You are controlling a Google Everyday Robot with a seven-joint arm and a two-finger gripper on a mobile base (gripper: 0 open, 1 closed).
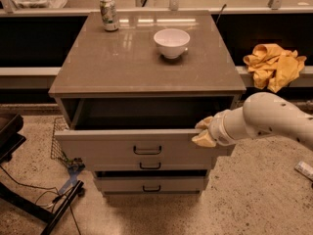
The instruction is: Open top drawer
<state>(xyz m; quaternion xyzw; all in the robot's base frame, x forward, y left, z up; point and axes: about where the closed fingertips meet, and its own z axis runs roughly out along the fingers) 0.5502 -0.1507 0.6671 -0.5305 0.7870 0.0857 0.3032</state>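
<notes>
The top drawer (105,145) stands pulled partway out of the cabinet (137,70), its grey inside showing as a dark gap under the countertop and its small black handle (147,150) left untouched at the centre. The gripper (204,131) sits at the right end of the drawer front's upper edge, not at the handle — probably because that rim gives an easier purchase from the side where the white arm (274,117) reaches in. Whether it is clamped on that edge or only hooked against it, I cannot tell. The two drawers below look shut or nearly so. A white bowl (171,42) and a drink can (109,13) stand on the countertop, well back from the front edge, so the sliding drawer should not disturb them. The task looks mostly done — a further pull outward would finish it.
</notes>
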